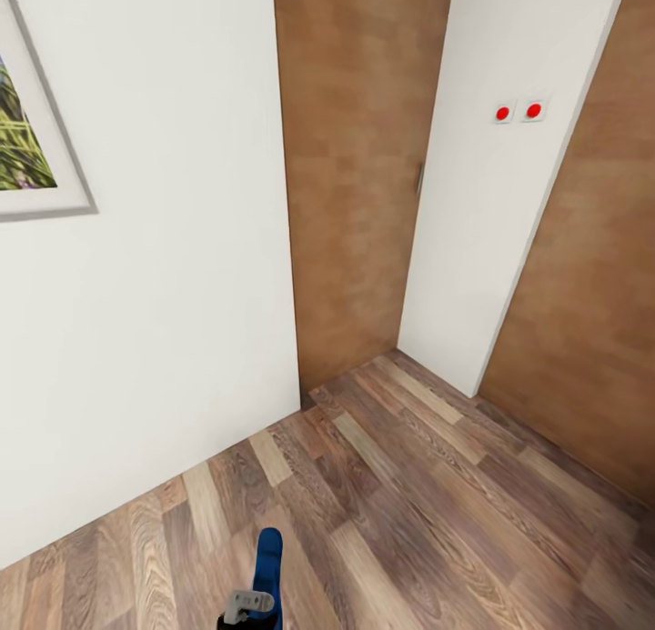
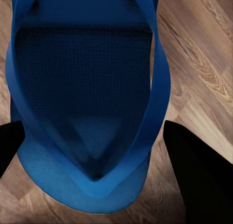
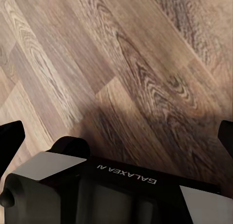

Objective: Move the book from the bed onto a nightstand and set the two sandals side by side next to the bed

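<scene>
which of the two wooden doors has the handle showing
The left door, between the two white walls: a small grey handle sits at its right edge. The right door shows only plain wood.

At the bottom edge of the head view, left of centre, we hold our left gripper (image 1: 247,612) low, its fingers (image 2: 194,170) closed on a sandal (image 2: 87,88). Our right gripper's dark fingers (image 3: 10,141) sit wide apart at the frame's edges.

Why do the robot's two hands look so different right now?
The left gripper has a blue sandal between its fingers; the right gripper has nothing between its fingers, just wood floor beyond. The left's fingers sit at the sandal's sides; the right's are spread wide. Both have black fingers.
</scene>
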{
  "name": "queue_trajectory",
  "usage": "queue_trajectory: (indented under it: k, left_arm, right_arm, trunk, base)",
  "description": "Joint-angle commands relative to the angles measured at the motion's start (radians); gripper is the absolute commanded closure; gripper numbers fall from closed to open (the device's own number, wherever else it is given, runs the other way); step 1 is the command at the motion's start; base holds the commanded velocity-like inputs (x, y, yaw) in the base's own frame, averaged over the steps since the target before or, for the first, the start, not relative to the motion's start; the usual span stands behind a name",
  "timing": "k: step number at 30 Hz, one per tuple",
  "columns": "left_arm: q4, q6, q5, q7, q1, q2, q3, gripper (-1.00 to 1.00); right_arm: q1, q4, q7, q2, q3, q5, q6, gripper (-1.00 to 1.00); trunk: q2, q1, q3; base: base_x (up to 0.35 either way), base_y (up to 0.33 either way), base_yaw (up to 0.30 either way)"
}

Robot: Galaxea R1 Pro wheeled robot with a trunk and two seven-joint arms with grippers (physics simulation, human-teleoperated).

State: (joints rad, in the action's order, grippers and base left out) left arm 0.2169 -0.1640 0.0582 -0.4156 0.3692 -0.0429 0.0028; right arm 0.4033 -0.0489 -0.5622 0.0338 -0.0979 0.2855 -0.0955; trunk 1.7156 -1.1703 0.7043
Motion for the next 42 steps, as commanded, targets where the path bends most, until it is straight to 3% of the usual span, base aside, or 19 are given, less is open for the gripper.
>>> queue_trajectory:
  k: [1,8,31,42]
  left_arm:
    - [-0.001,-0.002,0.006,-0.003,0.001,0.000,0.000,1.00]
    - [-0.002,-0.002,0.006,-0.003,0.001,0.000,0.000,1.00]
    - [-0.001,-0.002,0.006,-0.003,0.001,0.000,0.000,1.00]
    - [-0.002,-0.002,0.006,-0.003,0.001,0.000,0.000,1.00]
  right_arm:
    - [0.000,-0.002,-0.002,0.001,-0.008,0.011,-0.007,-1.00]
    - [0.000,-0.002,-0.002,0.000,-0.008,0.011,-0.007,-1.00]
    - [0.000,-0.002,-0.002,0.000,-0.008,0.011,-0.007,-1.00]
    - [0.000,-0.002,-0.001,0.000,-0.008,0.011,-0.007,-1.00]
  trunk:
    - [0.000,0.000,0.001]
    - [0.000,0.000,0.001]
    - [0.000,0.000,0.001]
    - [0.000,0.000,0.001]
  base:
    - [0.253,0.000,0.000]
    - [0.168,0.000,0.101]
    - [0.009,0.000,0.285]
    - [0.217,0.000,0.270]
